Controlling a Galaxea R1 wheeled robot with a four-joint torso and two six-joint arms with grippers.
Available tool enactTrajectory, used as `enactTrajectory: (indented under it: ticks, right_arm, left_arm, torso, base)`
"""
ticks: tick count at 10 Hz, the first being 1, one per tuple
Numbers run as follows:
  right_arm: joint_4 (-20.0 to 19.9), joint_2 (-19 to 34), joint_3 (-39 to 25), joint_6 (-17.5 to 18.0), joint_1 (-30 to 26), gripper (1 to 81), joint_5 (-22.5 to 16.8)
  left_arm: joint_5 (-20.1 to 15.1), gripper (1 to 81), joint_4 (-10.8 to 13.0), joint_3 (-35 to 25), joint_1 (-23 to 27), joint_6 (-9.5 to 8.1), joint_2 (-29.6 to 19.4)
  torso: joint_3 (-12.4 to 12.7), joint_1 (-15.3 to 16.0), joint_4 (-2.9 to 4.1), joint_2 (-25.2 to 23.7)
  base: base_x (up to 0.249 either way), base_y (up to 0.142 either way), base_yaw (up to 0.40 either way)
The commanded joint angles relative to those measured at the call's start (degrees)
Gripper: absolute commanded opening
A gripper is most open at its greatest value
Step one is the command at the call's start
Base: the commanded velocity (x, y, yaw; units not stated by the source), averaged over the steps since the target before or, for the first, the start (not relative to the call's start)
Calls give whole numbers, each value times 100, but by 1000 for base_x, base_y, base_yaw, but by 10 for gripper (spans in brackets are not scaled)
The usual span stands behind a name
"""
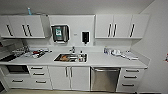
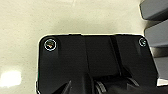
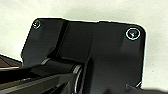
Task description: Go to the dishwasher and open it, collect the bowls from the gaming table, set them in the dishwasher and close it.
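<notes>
Steel-grey and shut, the dishwasher (image 1: pixel 104 79) is sitting under the white countertop (image 1: pixel 100 60), between the pair of white cabinet doors (image 1: pixel 69 78) below the sink (image 1: pixel 71 58) and a stack of white drawers (image 1: pixel 130 77), its dark top strip and bar handle running level across its width. The head view is facing the kitchenette nearly square on, with the dishwasher lying ahead and somewhat toward the robot's right side, so by my judgement the right arm is sitting nearer to it than the left. Each wrist view is looking down past the robot's own dark plate at a pale floor (image 2: pixel 30 22), which suggests both arms are hanging low, well short of the door and below its handle. I cannot tell whether either gripper is released or clenched, since the fingers are not readable, and nothing is visibly being grasped. The handle's long axis is lying horizontal, so any hold on it is likely calling for a reach forward and upward from the hand, with a pull back toward the robot. No bowls or gaming table are appearing here; the opening step is not yet done.
</notes>
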State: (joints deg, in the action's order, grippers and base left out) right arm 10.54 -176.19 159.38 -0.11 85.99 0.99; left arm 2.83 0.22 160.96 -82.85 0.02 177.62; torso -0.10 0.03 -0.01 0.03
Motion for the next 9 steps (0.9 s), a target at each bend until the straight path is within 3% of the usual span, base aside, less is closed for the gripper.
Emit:
enactTrajectory:
  ticks: [1,9]
  right_arm:
    - [18,2,13,-7,-323,811,-292]
    - [9,20,13,11,-341,811,-275]
  left_arm:
    - [-274,811,4,-3,352,24,29]
    - [-274,811,4,-3,352,24,11]
  torso:
    - [0,0,0,-3]
    - [0,-3,0,-3]
  base:
    - [146,0,0]
    - [146,0,0]
